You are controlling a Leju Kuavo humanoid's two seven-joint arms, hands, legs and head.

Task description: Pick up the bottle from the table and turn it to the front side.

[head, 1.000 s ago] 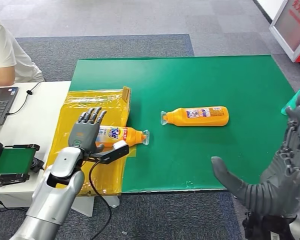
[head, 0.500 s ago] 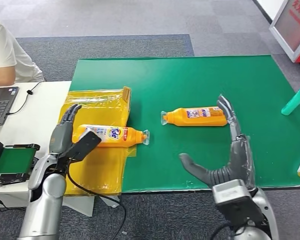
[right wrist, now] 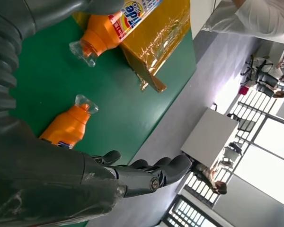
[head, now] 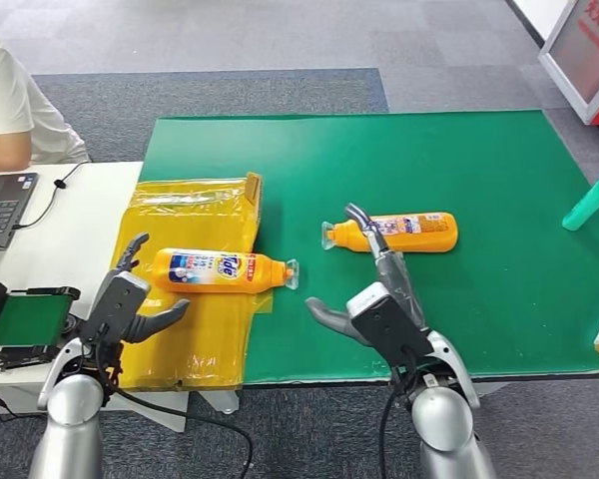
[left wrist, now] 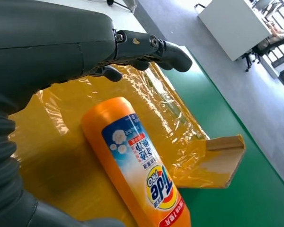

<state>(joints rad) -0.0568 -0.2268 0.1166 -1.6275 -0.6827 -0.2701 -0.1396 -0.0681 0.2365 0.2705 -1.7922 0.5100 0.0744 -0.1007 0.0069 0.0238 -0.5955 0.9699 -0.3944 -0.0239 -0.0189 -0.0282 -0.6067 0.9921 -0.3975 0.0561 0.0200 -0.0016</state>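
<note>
Two orange plastic bottles lie on their sides in the head view, and we record them from left to right. At the far left edge we note a person in a white shirt (head: 6, 105) seated at a white table (head: 63, 230) with a dark laptop (head: 3, 205). Lower left, the left hand (head: 127, 299) hangs over the near left corner of a cardboard box covered in crinkled yellow tape; its fingers are spread apart and hold nothing. Just right of it, the orange bottle with the blue-and-white Tide label (head: 218, 270) rests on that yellow box, its clear cap pointing right onto the green table mat (head: 469, 160). The hand is near the bottle's base but apart from it. At centre frame, the orange bottle with the small printed back label (head: 402, 232) lies on the green mat, clear cap to the left. The right hand (head: 368, 289) sits below it in the frame, thumb out to the left and fingers reaching up over the bottle's neck; the hand is wide and empty, and we cannot tell whether a fingertip touches the bottle. At the right edge lies a teal plastic bottle (head: 592, 199).
</note>
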